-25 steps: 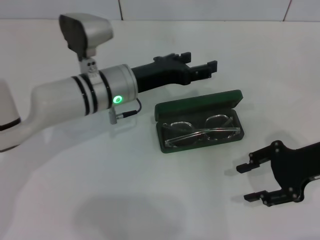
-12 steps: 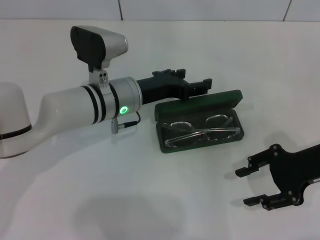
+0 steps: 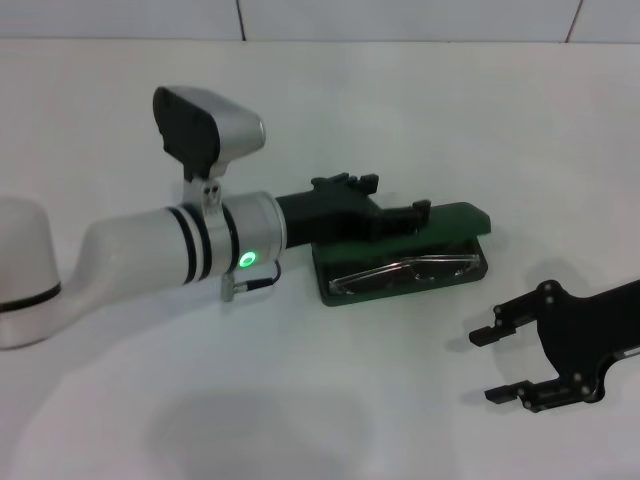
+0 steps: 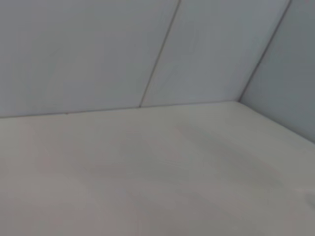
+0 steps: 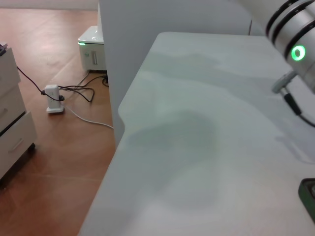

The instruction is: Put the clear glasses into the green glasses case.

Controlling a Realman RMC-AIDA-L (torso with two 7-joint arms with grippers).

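while over glasses (image 3: 405, 270), lowered lid (image 3: 440, 221)

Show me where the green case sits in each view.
Head view: case right of centre, lid pushed low by left gripper, glasses inside.
Left wrist view: not in it.
Right wrist view: only a dark green corner at the edge.
Shared landmark: the white table.

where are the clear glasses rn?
Head view: the clear glasses lie inside the green glasses case at table centre, under its half-lowered lid, which the left gripper is over.
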